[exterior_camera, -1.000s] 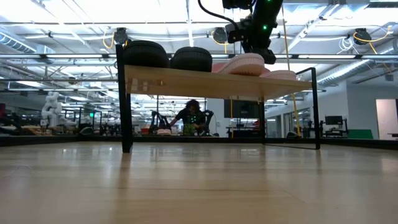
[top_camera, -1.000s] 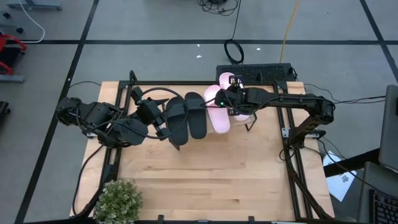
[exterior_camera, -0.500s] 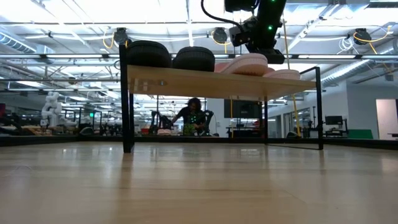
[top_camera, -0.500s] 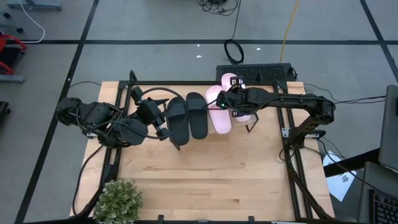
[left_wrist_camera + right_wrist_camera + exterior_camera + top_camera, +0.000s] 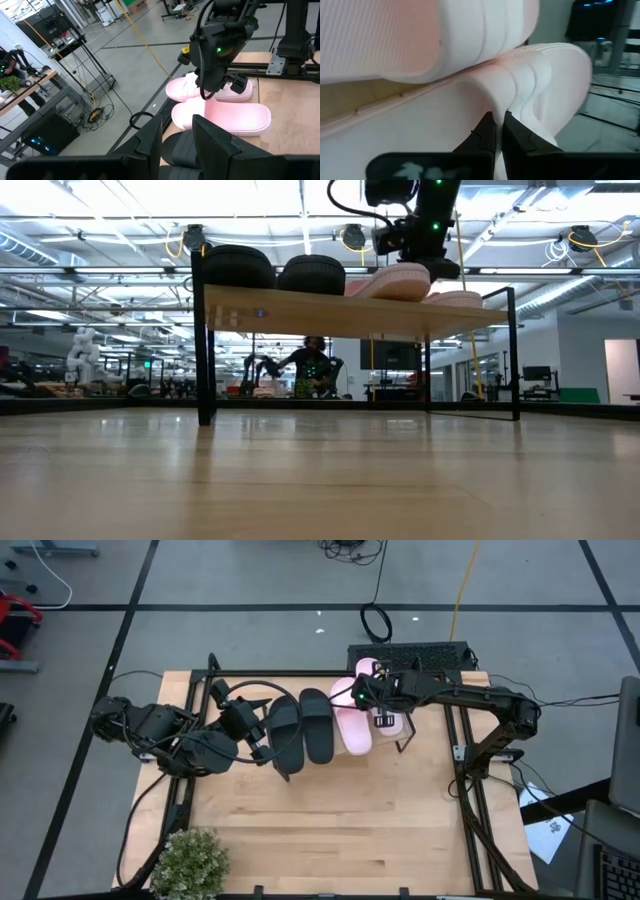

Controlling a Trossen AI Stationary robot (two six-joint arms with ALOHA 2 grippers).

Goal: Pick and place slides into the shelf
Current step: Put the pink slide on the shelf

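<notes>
Room: a large lab hall with bright ceiling lights; a person stands far off behind the table, seen under the shelf in the low view.
Table: my pale wooden table (image 5: 330, 830), with a potted plant (image 5: 190, 862) at its near left corner.
Shelf: the shelf (image 5: 330, 308) stands at the far side of the table, plank top on thin black legs.
Black slides: both black slides (image 5: 300, 728) lie side by side on the shelf top, left of the pink ones.
Pink slides: one pink slide (image 5: 352, 730) lies beside the black pair; the other pink slide (image 5: 235, 90) sits just right of it, and the two seem to overlap at one edge, one riding slightly on the other.
My right hand: my right hand (image 5: 385, 712) is over the pink slides, fingers pinched shut on the strap edge of one pink slide, holding it.
My left hand: my left hand (image 5: 262, 735) waits by the black slides at the left end of the shelf, fingers partly apart, holding nothing.
Step, as I judge it: all four are on the shelf; I am drawing the last pink slide into line.
Doing it well: I draw the slide slowly by its strap, so that it slides flat off its neighbour without tipping or dragging it along, then let go and lift straight up.
</notes>
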